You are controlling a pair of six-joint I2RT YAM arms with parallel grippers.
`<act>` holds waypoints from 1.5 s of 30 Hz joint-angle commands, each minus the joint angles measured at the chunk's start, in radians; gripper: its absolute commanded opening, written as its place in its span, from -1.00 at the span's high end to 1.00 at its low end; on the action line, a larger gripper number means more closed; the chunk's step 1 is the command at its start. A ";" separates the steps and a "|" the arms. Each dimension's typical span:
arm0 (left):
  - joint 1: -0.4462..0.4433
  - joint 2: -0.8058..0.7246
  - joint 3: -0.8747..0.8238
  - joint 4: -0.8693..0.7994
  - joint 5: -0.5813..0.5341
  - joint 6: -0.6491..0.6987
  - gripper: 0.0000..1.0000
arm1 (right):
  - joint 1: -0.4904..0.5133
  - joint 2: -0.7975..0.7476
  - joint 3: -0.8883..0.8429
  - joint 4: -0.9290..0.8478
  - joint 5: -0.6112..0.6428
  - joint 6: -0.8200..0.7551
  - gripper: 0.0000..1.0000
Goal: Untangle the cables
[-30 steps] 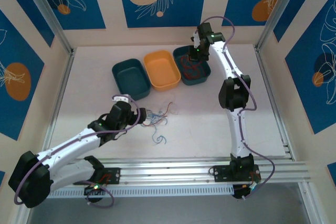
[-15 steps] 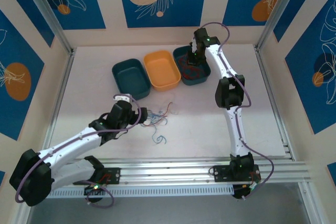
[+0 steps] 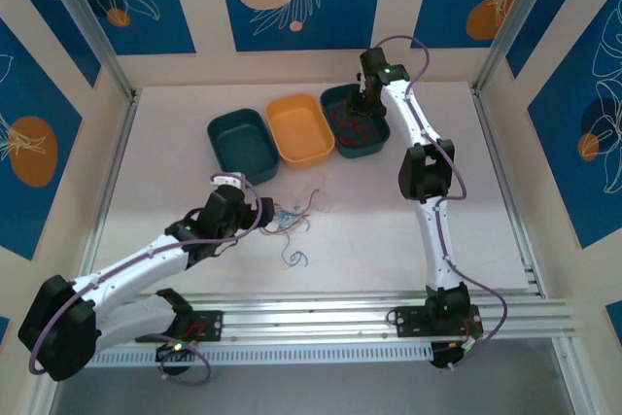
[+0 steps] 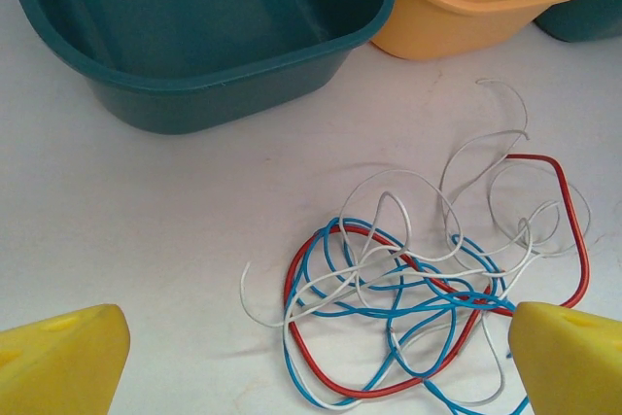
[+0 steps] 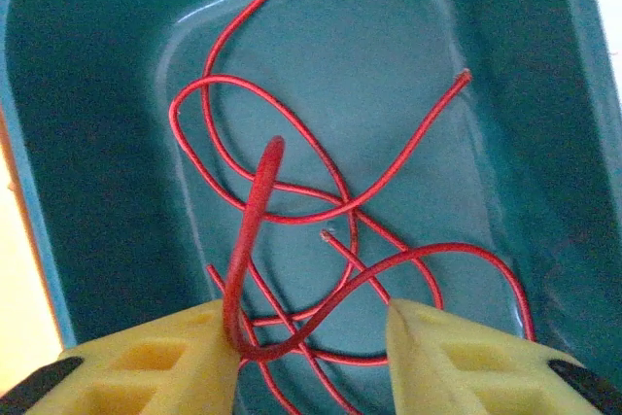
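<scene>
Raise the parted right gripper (image 5: 309,323) straight up, shedding the red cable (image 5: 255,211) off its finger into the teal bin (image 5: 87,143) beneath, then lower the wide-spread left gripper (image 4: 321,337) to the cables (image 4: 408,289) on the table and shut it on them.

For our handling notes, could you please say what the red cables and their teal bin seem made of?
The red cables look like plastic-coated wire: glossy, holding springy loops. The teal bin looks like moulded plastic: smooth, rounded corners, soft sheen.
</scene>
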 commanded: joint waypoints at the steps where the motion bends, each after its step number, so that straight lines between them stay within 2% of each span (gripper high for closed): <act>1: 0.007 0.002 0.038 0.002 0.010 0.025 -1.00 | -0.007 -0.102 0.016 -0.034 0.022 0.006 0.02; 14: 0.008 0.009 0.048 0.004 0.018 0.028 -1.00 | -0.003 -0.217 0.009 -0.049 -0.030 0.039 -0.43; 15: 0.008 0.007 0.048 0.005 0.017 0.029 -1.00 | 0.000 -0.229 0.004 -0.050 -0.027 0.044 -0.51; 16: 0.008 0.003 0.049 0.002 0.017 0.027 -1.00 | 0.002 -0.248 -0.006 -0.051 -0.021 0.047 -0.68; 17: 0.008 0.003 0.048 0.003 0.017 0.026 -1.00 | 0.005 -0.263 -0.018 -0.052 -0.017 0.050 -0.98; 22: 0.008 -0.008 0.047 -0.001 0.011 0.018 -1.00 | 0.047 -0.386 -0.156 -0.029 0.027 0.038 -0.98; 30: 0.009 -0.040 0.029 -0.013 -0.018 -0.024 -1.00 | 0.179 -0.667 -0.565 0.105 0.132 0.051 -0.98; 35: 0.012 -0.052 0.023 -0.025 -0.028 -0.044 -1.00 | 0.252 -0.810 -0.780 0.146 0.121 0.131 -0.98; 38: 0.016 -0.050 0.016 -0.018 -0.021 -0.056 -1.00 | 0.271 -0.871 -0.887 0.166 0.017 0.180 -0.98; 41: 0.022 -0.038 0.013 -0.012 -0.011 -0.067 -1.00 | 0.294 -0.895 -0.966 0.159 -0.054 0.261 -0.98; 45: 0.032 -0.016 0.018 -0.013 0.006 -0.087 -1.00 | 0.357 -0.903 -1.054 0.147 -0.046 0.335 -0.98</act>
